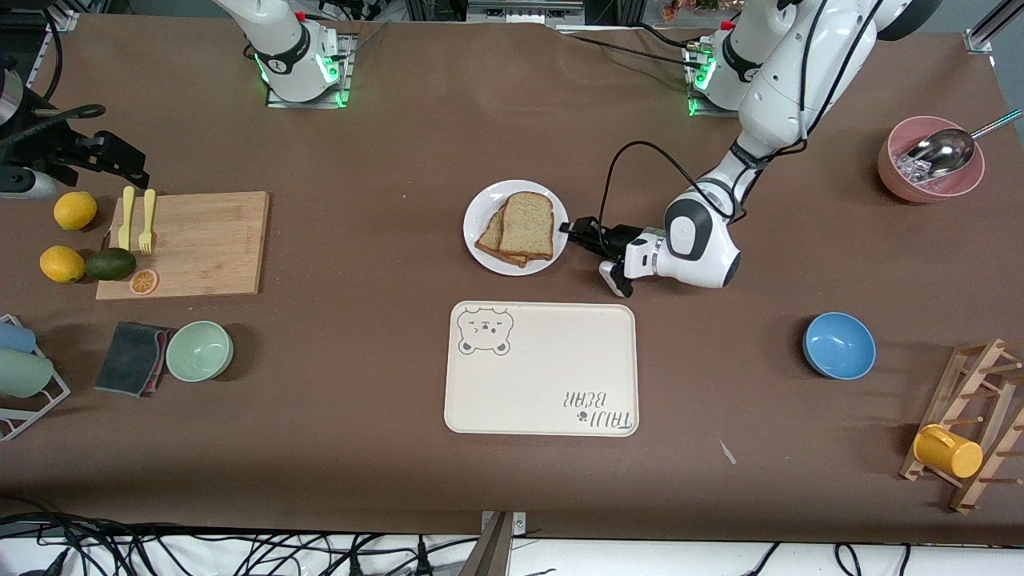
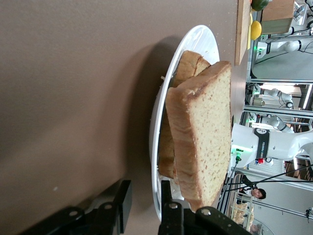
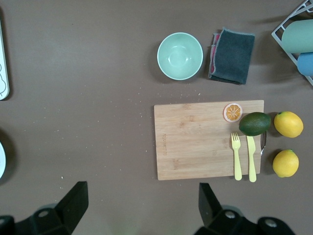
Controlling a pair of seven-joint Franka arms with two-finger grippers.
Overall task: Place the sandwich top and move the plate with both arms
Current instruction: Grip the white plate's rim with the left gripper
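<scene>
The sandwich top (image 1: 528,224) (image 2: 208,132), a tan speckled bread slice, lies askew on a second slice (image 1: 490,234) on the white plate (image 1: 478,242) at mid-table. My left gripper (image 1: 572,230) (image 2: 145,188) is low at the plate's rim (image 2: 195,39), on the side toward the left arm's end of the table. It is open, its jaws either side of the rim. One finger (image 2: 166,196) is above the rim. The other (image 2: 123,200) is under it with a gap. My right gripper (image 3: 143,188) hangs open and empty high over bare table beside the cutting board (image 3: 208,139).
A cream bear-print tray (image 1: 544,376) lies nearer the front camera than the plate. A blue bowl (image 1: 838,346), a pink bowl with a scoop (image 1: 928,172) and a mug rack (image 1: 972,424) stand toward the left arm's end. The cutting board (image 1: 200,240) and a green bowl (image 1: 200,350) are toward the right arm's end.
</scene>
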